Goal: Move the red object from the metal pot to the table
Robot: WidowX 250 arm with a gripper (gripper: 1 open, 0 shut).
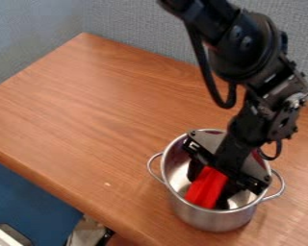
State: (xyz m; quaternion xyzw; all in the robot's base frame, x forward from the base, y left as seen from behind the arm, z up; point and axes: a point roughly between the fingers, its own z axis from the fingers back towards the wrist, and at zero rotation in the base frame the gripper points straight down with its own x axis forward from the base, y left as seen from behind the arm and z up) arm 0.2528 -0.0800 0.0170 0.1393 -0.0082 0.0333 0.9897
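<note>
The metal pot [183, 204] stands near the table's front edge at the lower right. The red object [210, 189] leans inside it, its lower end toward the pot's front wall. My black gripper [222, 176] reaches down into the pot from the upper right, and its fingers sit on either side of the red object's upper end. The jaws look shut on the red object. The arm hides the block's top and part of the pot's far rim. The table [92, 106] is reddish-brown wood.
The table's front edge [66, 197] runs diagonally just left of the pot. A blue-grey wall [28, 29] lies behind the table. Bare wood stretches to the left and back of the pot. A black cable [211, 77] loops beside the arm.
</note>
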